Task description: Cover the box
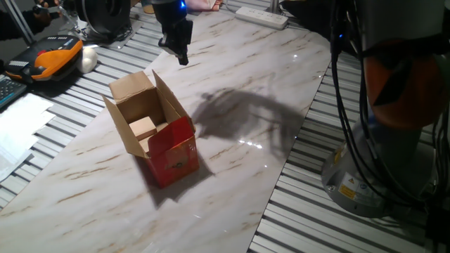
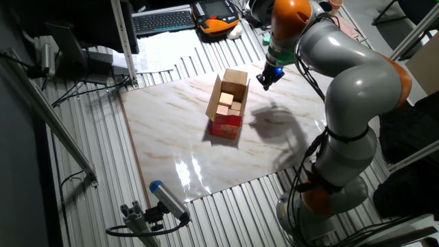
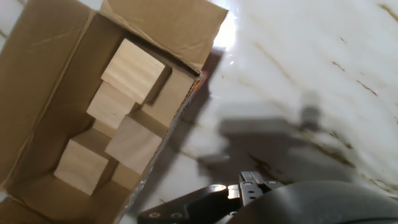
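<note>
You have not covered the box yet: it stands near the middle of the marble worktop with its flaps up, and the wooden blocks inside are in plain sight. The pincer hangs above the worktop in the upper middle of the frame, holding nothing, and it is fully shut. A keyboard and an orange device lie side by side, and nothing blocks the way.

I see my arm in glossy grey shells with orange joint bands; black cables trail down; the gripper is black.
</note>
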You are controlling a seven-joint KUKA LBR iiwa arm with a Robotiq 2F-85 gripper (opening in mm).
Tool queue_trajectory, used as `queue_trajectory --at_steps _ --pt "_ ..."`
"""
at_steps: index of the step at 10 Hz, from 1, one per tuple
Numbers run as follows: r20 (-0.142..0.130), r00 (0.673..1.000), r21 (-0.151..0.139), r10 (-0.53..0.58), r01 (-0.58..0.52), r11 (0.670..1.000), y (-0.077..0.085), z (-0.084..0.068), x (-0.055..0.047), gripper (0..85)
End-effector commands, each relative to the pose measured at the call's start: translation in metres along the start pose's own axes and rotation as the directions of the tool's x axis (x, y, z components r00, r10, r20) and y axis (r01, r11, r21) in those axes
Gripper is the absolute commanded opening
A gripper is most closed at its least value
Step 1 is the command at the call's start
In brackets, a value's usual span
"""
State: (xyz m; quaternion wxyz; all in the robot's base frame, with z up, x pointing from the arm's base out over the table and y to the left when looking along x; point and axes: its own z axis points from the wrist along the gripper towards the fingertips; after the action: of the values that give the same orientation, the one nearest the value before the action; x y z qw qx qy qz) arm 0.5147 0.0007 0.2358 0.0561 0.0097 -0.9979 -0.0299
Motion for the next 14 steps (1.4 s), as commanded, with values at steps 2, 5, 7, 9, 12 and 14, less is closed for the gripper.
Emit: queue_trajectory --at_steps 2,5,7,9,12,14 --pt "0.015 1.000 -0.001 0.009 -0.009 1.000 0.000 0.000 0.000 0.0" --pt "-0.031 0.999 -0.009 0.035 -0.035 0.999 0.009 -0.018 -0.026 0.0" --pt "-0.037 0.998 -0.003 0.055 -0.055 0.998 0.016 -0.031 -0.045 0.0" --pt "-0.009 0.996 -0.010 0.085 -0.085 0.996 0.021 -0.046 -0.064 0.0" --pt "0.025 0.995 -0.001 0.094 -0.094 0.996 0.022 -0.054 -0.091 0.0" --pt "0.052 0.994 0.000 0.097 -0.097 0.995 0.026 -0.047 -0.106 0.0"
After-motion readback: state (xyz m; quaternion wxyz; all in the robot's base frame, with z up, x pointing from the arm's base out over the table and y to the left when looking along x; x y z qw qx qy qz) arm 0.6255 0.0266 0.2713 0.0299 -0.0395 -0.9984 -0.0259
